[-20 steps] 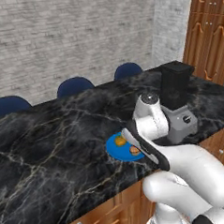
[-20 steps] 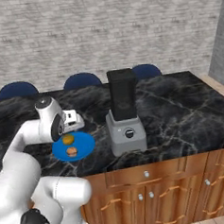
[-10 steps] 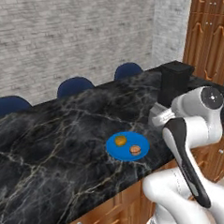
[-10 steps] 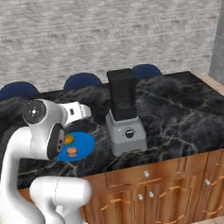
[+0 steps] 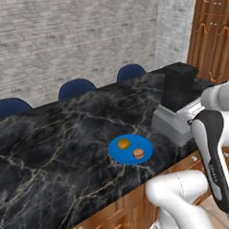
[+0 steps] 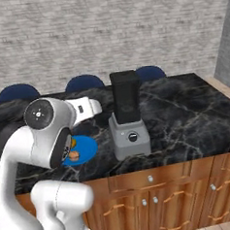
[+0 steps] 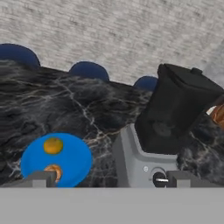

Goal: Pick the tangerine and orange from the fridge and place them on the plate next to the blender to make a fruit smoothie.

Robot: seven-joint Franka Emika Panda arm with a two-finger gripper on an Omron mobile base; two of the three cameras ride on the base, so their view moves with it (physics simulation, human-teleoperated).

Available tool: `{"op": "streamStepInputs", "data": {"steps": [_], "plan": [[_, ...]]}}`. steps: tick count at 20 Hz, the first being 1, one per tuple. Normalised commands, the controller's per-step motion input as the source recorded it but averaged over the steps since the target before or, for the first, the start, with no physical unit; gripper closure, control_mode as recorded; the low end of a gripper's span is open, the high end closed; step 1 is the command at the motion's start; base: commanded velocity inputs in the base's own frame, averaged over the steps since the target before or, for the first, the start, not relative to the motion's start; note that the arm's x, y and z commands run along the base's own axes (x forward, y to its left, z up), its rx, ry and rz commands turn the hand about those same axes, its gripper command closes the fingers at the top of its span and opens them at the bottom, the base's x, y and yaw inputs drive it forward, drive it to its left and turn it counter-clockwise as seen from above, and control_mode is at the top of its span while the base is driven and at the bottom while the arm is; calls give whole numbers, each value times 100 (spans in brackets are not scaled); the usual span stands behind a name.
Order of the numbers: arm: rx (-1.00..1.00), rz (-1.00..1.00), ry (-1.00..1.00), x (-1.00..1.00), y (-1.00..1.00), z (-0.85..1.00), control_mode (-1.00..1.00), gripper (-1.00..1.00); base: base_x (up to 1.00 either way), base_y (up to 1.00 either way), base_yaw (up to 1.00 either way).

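Observation:
The bright blue plate [image 5: 130, 149] [image 6: 87, 147] [image 7: 72, 159] lies on the black marble counter, just left of the blender [image 5: 179, 105] [image 6: 128, 117] [image 7: 175, 118]. Two orange fruits rest on the plate, one [image 5: 123, 143] [image 7: 53, 145] farther back and one [image 5: 138, 154] [image 7: 53, 171] nearer the front; I cannot tell which is the tangerine and which the orange. My gripper [image 7: 111, 179] is open and holds nothing. It hangs in front of the plate and blender, its grey fingertips [image 7: 41, 178] far apart. The fridge is out of view.
Three blue chair backs [image 5: 76, 87] [image 6: 84, 82] stand behind the counter [image 5: 51, 154], against a grey brick wall. Tall wooden cabinets [image 5: 212, 29] rise at the right. Wooden drawers [image 6: 156, 196] sit under the counter's front edge. My white arm [image 6: 45, 131] leans over the counter's left front.
The arm has swung back from over the plate toward the counter's front edge. Both fruits stay on the plate, which now lies uncovered. The gripper stays open.

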Motion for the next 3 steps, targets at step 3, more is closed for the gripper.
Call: {"op": "streamStepInputs", "data": {"steps": [3], "plan": [[1,2,-40,-84,0,0,-100,-100,0,0,0]]}}
